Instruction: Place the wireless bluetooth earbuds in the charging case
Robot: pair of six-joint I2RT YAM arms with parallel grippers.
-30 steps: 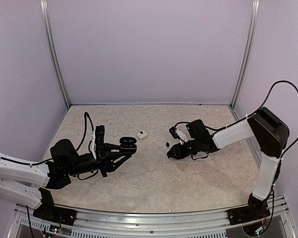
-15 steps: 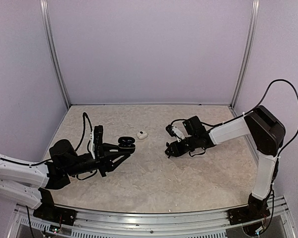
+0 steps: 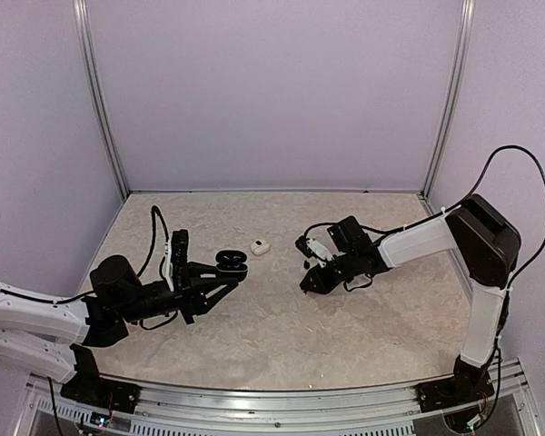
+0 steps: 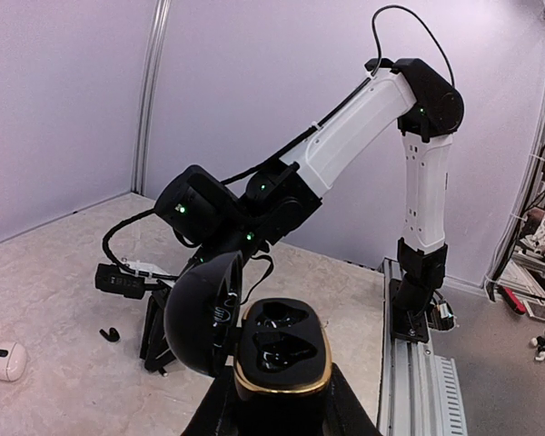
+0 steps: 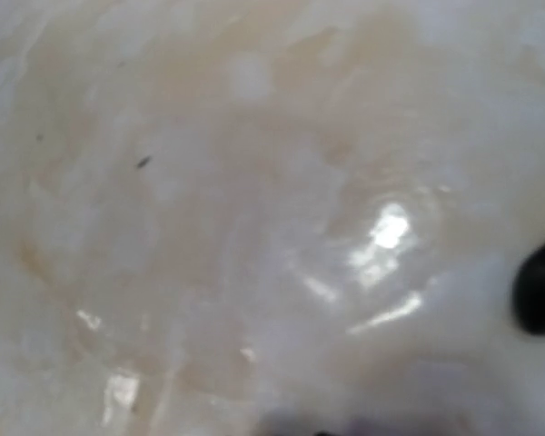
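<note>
Left gripper (image 4: 277,413) pinches the open black charging case (image 4: 282,354); right gripper (image 3: 308,282) (its spread unreadable) sits low right of centre, beside a black earbud (image 4: 109,334).

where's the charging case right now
The charging case is left of centre in the top view, held lid-open by the left tool, left of a small white item.

Views: 3.
Top external: high at the near edge, facing the back wall (image 3: 272,91), whole counter (image 3: 282,336) at a distance.
Left wrist: low, charging case (image 4: 282,350) close in the foreground, facing the right arm (image 4: 363,109); both shared with top external.
Right wrist: very near the counter surface, blurred.
</note>
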